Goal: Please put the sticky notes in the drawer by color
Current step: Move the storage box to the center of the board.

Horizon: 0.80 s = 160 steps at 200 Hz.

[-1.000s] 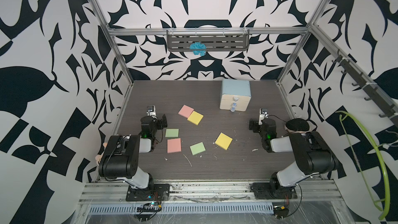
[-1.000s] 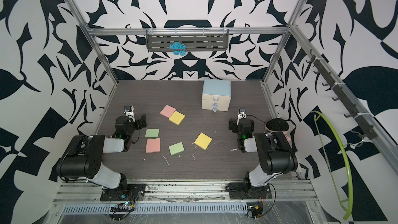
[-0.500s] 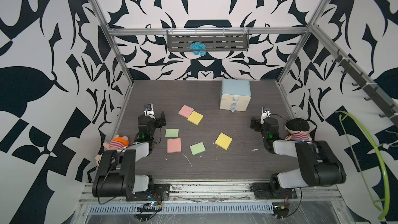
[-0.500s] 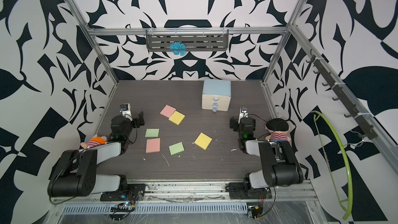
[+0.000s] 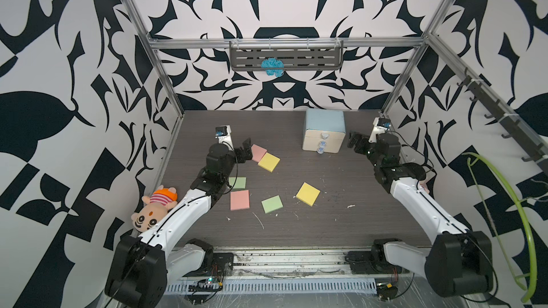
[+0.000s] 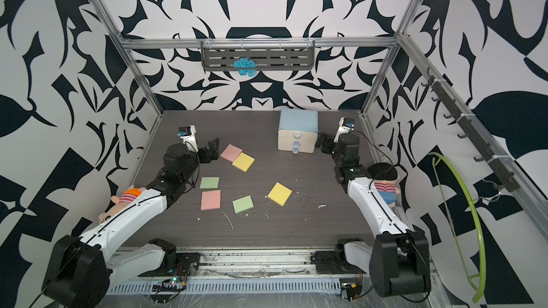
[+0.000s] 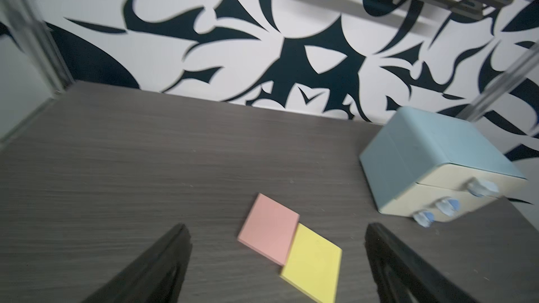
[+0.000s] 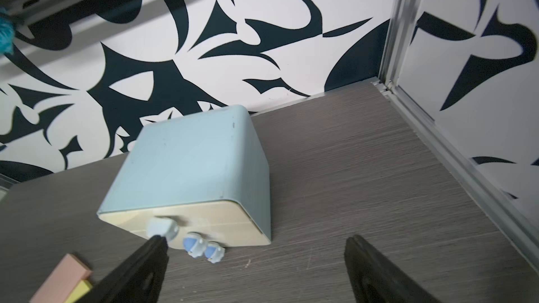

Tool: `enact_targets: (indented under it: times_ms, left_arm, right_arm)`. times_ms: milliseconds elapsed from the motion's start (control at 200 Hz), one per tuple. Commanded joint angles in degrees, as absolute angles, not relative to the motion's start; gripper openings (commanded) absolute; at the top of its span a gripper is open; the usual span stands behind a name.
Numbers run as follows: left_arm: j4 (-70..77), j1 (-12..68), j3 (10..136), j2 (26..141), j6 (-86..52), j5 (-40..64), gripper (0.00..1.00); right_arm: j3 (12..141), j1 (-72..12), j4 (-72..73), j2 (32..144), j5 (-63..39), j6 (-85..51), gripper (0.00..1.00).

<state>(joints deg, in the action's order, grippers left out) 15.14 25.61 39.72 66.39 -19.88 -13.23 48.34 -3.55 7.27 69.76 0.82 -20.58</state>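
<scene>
The drawer (image 5: 323,125) (image 6: 298,124) stands at the back right, its three cream fronts with bluish knobs (image 8: 194,243) all pushed in. Six sticky notes lie flat: a pink (image 5: 259,152) (image 7: 269,228) and a yellow (image 5: 269,162) (image 7: 313,266) touching, then green (image 5: 237,183), pink (image 5: 239,200), green (image 5: 272,204) and yellow (image 5: 308,194). My left gripper (image 5: 244,151) (image 7: 276,227) is open and empty, just left of the pink-yellow pair. My right gripper (image 5: 355,143) (image 8: 256,239) is open and empty, right of the drawer (image 8: 192,164).
A plush doll (image 5: 154,207) lies by the left wall under my left arm, another plush (image 6: 384,185) by the right wall. Blue yarn (image 5: 271,66) sits on a back-wall shelf. A green hoop (image 5: 501,202) hangs outside at right. Frame posts edge the table.
Both arms have unfolded and reached toward the back. The left gripper came up beside the pink-yellow pair, the right beside the drawer. Both plush dolls became uncovered.
</scene>
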Motion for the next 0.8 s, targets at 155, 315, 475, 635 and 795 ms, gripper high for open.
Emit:
enact_targets:
  times_ms: [155, 315, 475, 635, 795]
  left_arm:
    - [8.75, 37.65, 43.73, 76.05, -31.66, -11.75, 0.99]
    - [7.95, 41.56, 45.72, 79.65, -32.77, -11.64, 0.99]
    - [8.17, 42.21, 45.36, 81.33, -34.45, -9.97, 0.99]
    - [7.67, 42.28, 45.09, 81.74, -34.73, -10.08, 0.99]
    - [5.74, 42.34, 45.78, 81.43, -34.8, -10.72, 0.99]
  right_arm:
    - [72.95, -3.44, -15.24, 88.08, -2.38, -23.43, 0.97]
    - [81.39, -3.06, -15.58, 97.74, -5.85, -22.76, 0.72]
    - [88.43, -2.43, -17.86, 105.11, -9.92, -21.66, 0.65]
    - [89.87, -2.42, -17.78, 108.03, -13.62, -20.25, 0.53]
    - [90.54, -2.42, -18.43, 109.68, -20.66, -17.08, 0.51]
